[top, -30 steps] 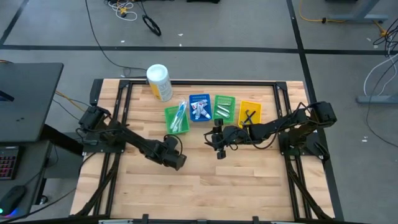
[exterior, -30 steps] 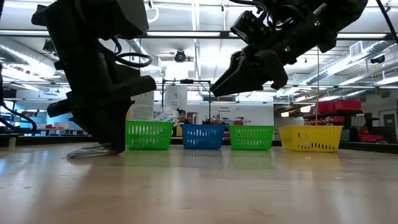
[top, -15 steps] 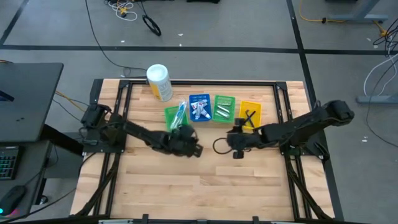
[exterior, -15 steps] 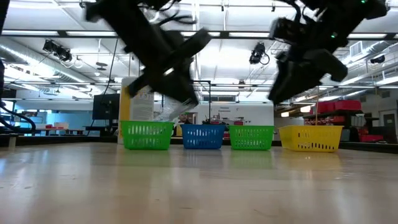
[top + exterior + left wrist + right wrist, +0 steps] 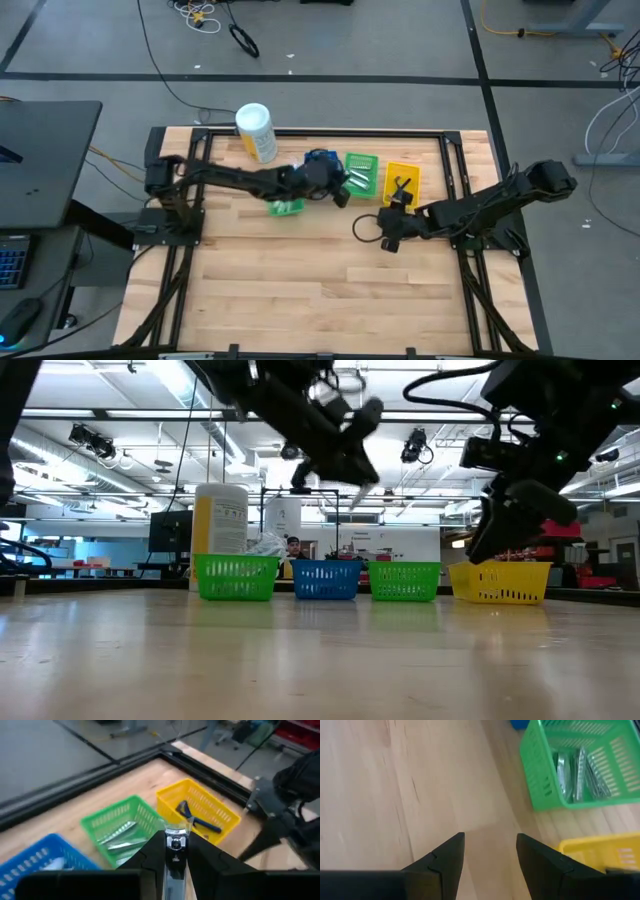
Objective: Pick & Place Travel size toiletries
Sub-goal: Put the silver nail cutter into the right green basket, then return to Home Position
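Travel-size toiletries sit sorted in a row of plastic mesh bins at the far side of the wooden table (image 5: 330,300). From above, the left gripper (image 5: 335,186) reaches over the blue bin (image 5: 320,158), its arm hiding most of that bin and part of the first green bin (image 5: 287,206). The second green bin (image 5: 360,172), the yellow bin (image 5: 403,178) and a tall white canister with a yellow label (image 5: 255,132) stay in clear sight. The right gripper (image 5: 386,231) hangs over bare wood near the yellow bin.

At table height, only the left gripper rides well above the bins; their contents cannot be made out from here.

The left wrist camera supplies the missing detail: the dark fingers (image 5: 152,855) are pinched on a small silvery packet (image 5: 176,830), held above a green bin of silvery packets (image 5: 121,836) and a yellow bin holding a black razor (image 5: 192,817).

The right wrist camera shows its claw spread wide and empty; more silvery packets (image 5: 575,767) lie in the green bin, and the yellow bin is cut off at the edge.
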{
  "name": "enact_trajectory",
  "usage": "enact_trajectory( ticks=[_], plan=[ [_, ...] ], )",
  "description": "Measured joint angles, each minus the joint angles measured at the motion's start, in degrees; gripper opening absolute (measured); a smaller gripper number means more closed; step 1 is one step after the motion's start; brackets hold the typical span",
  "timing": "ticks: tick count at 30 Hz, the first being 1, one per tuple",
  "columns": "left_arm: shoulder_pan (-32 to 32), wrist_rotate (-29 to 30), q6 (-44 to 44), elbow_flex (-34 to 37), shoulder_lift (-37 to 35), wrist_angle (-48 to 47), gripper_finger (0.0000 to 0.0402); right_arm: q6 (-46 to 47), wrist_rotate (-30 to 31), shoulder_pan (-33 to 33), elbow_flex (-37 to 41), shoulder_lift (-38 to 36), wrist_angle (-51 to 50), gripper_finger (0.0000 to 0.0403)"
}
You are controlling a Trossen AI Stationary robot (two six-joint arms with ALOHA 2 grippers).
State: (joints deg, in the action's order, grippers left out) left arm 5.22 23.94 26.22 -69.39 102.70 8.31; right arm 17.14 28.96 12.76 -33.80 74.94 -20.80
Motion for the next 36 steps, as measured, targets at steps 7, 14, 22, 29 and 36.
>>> enact_trajectory(
  ticks=[7, 14, 22, 29, 36],
  plan=[
    [5.8, -6.0, -6.0, 0.3, 8.2, 14.3, 0.0071, 2.2, -1.8, 0.0, 0.0, 0.0, 3.6, 0.0190],
    [8.9, -13.8, -10.3, -2.4, 15.9, 20.3, 0.0078, 8.2, -4.1, 0.0, 0.0, 0.0, 3.5, 0.0190],
    [9.3, -15.8, -16.6, -4.5, 19.2, 17.1, 0.0119, 12.4, -4.1, 0.1, 0.0, 0.0, 3.5, 0.0190],
    [8.9, -16.2, -16.1, -4.5, 16.5, 13.6, 0.0186, 11.7, -4.0, 0.2, 0.0, 0.0, 3.6, 0.0190],
    [8.1, -15.4, -17.3, -4.5, 1.5, -8.7, 0.0189, 4.7, -4.1, 0.2, 0.0, 0.0, 3.3, 0.0190]
  ],
)
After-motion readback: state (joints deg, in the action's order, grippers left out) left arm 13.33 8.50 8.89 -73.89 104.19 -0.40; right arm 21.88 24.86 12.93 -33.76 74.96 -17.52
